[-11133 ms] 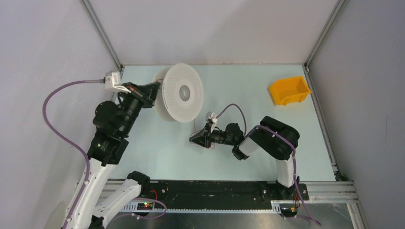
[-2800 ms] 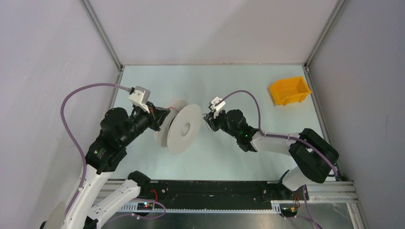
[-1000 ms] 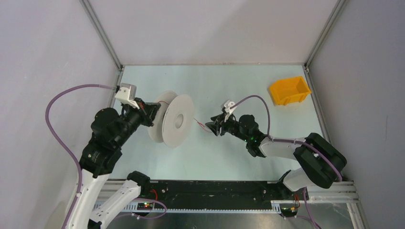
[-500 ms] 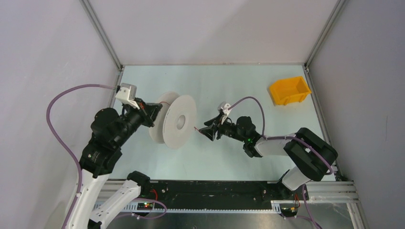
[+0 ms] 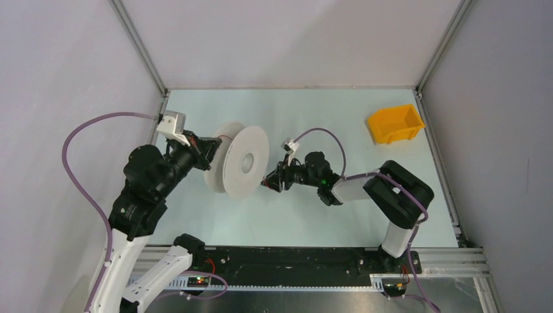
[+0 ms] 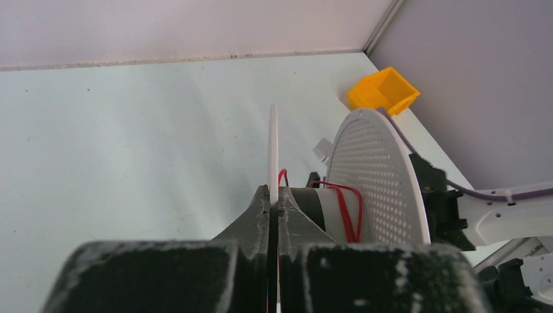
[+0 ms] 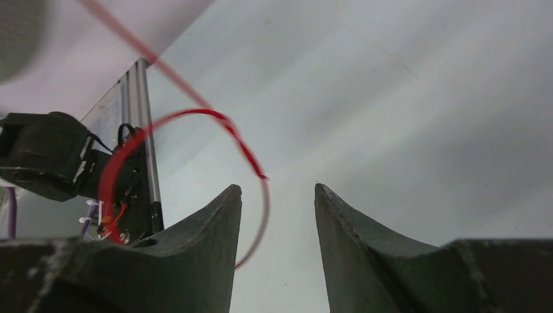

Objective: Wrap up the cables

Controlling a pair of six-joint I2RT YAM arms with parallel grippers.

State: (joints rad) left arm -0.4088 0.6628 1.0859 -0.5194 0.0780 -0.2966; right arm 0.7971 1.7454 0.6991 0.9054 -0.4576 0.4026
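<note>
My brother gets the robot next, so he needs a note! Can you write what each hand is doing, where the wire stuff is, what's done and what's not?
Left gripper: shut on the rim of one flange of the spool, which is held up in the air.
Right gripper: open, close to the spool's front face, gripping nothing.
Wire: thin and red; its loose tail curls in front of the open fingers.
Done: a few turns sit on the hub.
To do: catch the tail and wind it on.

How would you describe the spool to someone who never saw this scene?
Above the table's left half, the left gripper holds a spool up in the air. It is the only white round thing, with red wire on its core.
</note>
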